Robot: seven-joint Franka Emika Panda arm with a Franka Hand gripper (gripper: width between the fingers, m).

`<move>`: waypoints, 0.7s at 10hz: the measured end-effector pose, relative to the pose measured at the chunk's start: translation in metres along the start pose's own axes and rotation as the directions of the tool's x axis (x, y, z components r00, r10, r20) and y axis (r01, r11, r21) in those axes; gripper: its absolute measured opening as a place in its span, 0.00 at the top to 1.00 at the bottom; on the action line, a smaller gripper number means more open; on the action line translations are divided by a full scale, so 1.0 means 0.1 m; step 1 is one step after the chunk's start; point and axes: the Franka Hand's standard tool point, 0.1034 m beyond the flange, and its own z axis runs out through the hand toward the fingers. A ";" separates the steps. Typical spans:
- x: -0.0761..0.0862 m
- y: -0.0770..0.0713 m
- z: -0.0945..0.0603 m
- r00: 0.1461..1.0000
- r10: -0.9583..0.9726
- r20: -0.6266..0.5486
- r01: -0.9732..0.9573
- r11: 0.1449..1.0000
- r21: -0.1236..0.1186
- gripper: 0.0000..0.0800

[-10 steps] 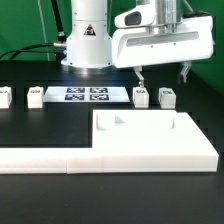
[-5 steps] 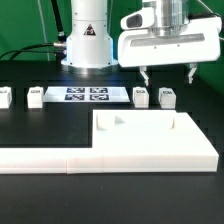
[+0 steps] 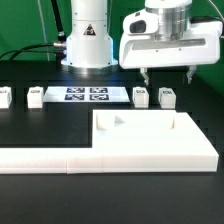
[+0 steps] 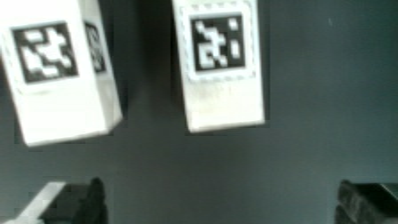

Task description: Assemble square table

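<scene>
The white square tabletop (image 3: 145, 132) lies at the front on the exterior view's right, set into the corner of the L-shaped rail (image 3: 40, 157). Four short white tagged legs lie flat in a row behind it: two on the left (image 3: 4, 97) (image 3: 36, 96) and two on the right (image 3: 141, 96) (image 3: 167, 97). My gripper (image 3: 168, 77) hangs open and empty above the two right legs. In the wrist view these two legs (image 4: 63, 70) (image 4: 222, 65) lie beyond my open gripper (image 4: 221, 205), whose dark fingertips (image 4: 71, 200) touch neither leg.
The marker board (image 3: 85, 94) lies between the two pairs of legs. The robot base (image 3: 88, 45) stands behind it. The table is black, with a green backdrop and cables at the back left.
My gripper has shifted a little toward the exterior view's right and now hangs over the two right legs. It stays open. No part has moved.
</scene>
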 end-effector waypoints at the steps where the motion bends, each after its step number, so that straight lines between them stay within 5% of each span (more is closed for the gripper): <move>1: 0.01 0.00 -0.01 0.998 0.002 0.064 -0.002 1.000 -0.003 0.19; 7: -0.07 -0.09 0.18 0.910 -0.040 0.414 0.046 0.999 -0.003 0.19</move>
